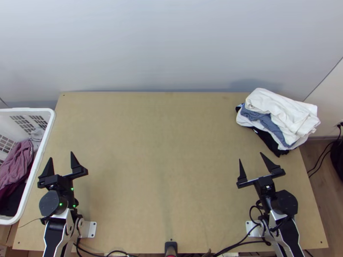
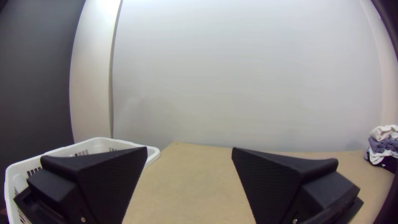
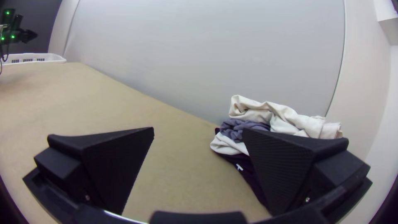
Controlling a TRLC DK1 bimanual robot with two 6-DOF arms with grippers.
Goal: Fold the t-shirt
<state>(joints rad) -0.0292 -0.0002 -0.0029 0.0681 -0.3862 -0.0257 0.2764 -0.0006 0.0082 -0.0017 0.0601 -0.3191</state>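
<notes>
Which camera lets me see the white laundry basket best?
The top view, because it looks down into the basket and shows pink and dark clothes inside. The left wrist view shows its rim and slotted sides, partly behind a black finger. The right wrist view shows a bit of rim and slots, far away.

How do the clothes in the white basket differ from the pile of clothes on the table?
The basket clothes lie bunched and jumbled, while the pile is stacked in layers. The basket clothes show mauve and deep maroon; the pile shows mostly white, with some blue-grey. Both include something very dark.
</notes>
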